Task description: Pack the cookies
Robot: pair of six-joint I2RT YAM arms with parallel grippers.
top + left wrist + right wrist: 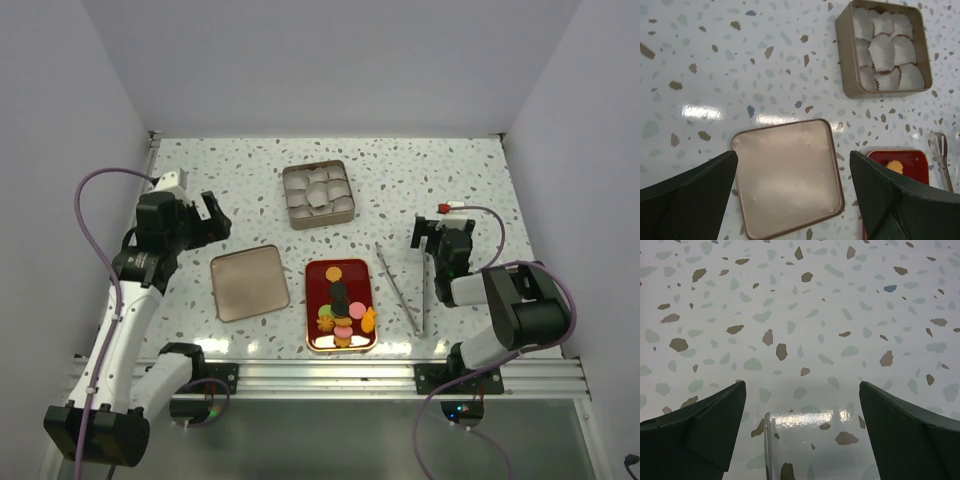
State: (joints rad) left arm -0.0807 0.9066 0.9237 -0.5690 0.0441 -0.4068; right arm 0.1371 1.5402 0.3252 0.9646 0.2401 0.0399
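Observation:
The cookies (341, 303), small discs in orange, black, pink, green and brown, lie on a red tray (312, 285) at the front middle of the table. One orange cookie (895, 166) shows at the tray's corner in the left wrist view. My left gripper (207, 220) hangs open above the table at the left, over a flat tan lid (790, 175), with nothing between its fingers. My right gripper (430, 233) stands open at the right, empty. The tip of the metal tongs (767, 445) lies on the table just below it.
A square tin (317, 194) lined with white paper cups sits at the back middle. Its lid (249, 284) lies flat left of the tray. The tongs (405, 290) lie right of the tray, in a V. White walls close in the table.

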